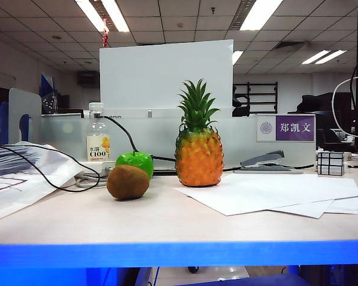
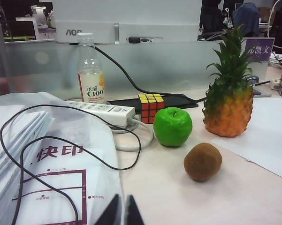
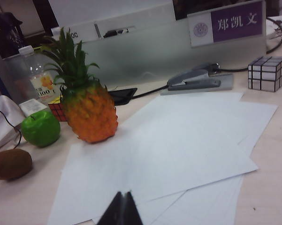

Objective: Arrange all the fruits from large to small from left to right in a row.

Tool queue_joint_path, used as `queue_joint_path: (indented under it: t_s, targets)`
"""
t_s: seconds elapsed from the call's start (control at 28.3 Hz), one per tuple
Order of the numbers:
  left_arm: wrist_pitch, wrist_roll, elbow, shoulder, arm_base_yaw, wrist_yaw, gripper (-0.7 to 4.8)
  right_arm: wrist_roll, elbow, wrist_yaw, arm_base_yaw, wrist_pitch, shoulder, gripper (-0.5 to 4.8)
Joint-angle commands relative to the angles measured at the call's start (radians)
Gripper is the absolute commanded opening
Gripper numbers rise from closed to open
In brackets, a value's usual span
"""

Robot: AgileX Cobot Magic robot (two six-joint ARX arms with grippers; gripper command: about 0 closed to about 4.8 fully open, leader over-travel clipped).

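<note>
An orange pineapple (image 1: 198, 149) (image 2: 228, 101) (image 3: 87, 105) with a green crown stands upright mid-table. To its left lies a glossy green apple (image 1: 136, 161) (image 2: 172, 126) (image 3: 41, 127), and in front of the apple a brown kiwi (image 1: 127, 182) (image 2: 202, 161) (image 3: 11, 163). Neither gripper shows in the exterior view. My left gripper (image 2: 122, 208) is shut and empty, well short of the kiwi, above the edge of a printed plastic bag. My right gripper (image 3: 122, 201) is shut and empty over white paper sheets, apart from the pineapple.
A clear bottle (image 1: 97, 140) and a power strip (image 2: 101, 111) with black cables sit at the back left. A coloured cube (image 2: 151, 108) lies behind the apple. White paper sheets (image 1: 268, 193), a stapler (image 1: 265, 161) and a silver mirror cube (image 1: 332, 162) lie at the right.
</note>
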Motion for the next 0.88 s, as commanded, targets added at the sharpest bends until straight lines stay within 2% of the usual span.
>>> queue_joint_path:
  t_s: [0.04, 0.21, 0.42, 0.5, 0.57, 0.67, 0.88]
  targets:
    - [0.011, 0.001, 0.001, -0.002, 0.001, 0.005, 0.24, 0.005, -0.004, -0.003, 0.001, 0.010, -0.002, -0.01]
    - [0.000, 0.002, 0.001, -0.002, 0.001, -0.005, 0.25, 0.004, -0.004, -0.003, 0.001, 0.010, -0.002, -0.01]
    - [-0.025, 0.002, 0.001, -0.002, 0.001, -0.115, 0.24, 0.003, -0.004, 0.002, 0.001, 0.009, -0.001, -0.01]
    - [-0.024, 0.000, 0.001, -0.002, 0.001, -0.101, 0.15, 0.003, -0.004, 0.001, 0.001, 0.010, -0.001, -0.01]
    - [-0.009, -0.008, 0.001, -0.001, -0.003, -0.044, -0.08, 0.004, -0.004, -0.005, 0.002, 0.010, -0.001, -0.01]
    - [0.066, -0.066, 0.001, -0.001, -0.006, 0.003, -0.08, 0.004, -0.004, -0.009, 0.026, 0.023, -0.001, -0.01]
    - [0.245, -0.184, 0.005, 0.025, -0.006, 0.059, -0.08, -0.005, -0.004, 0.024, 0.167, 0.164, 0.002, -0.01]
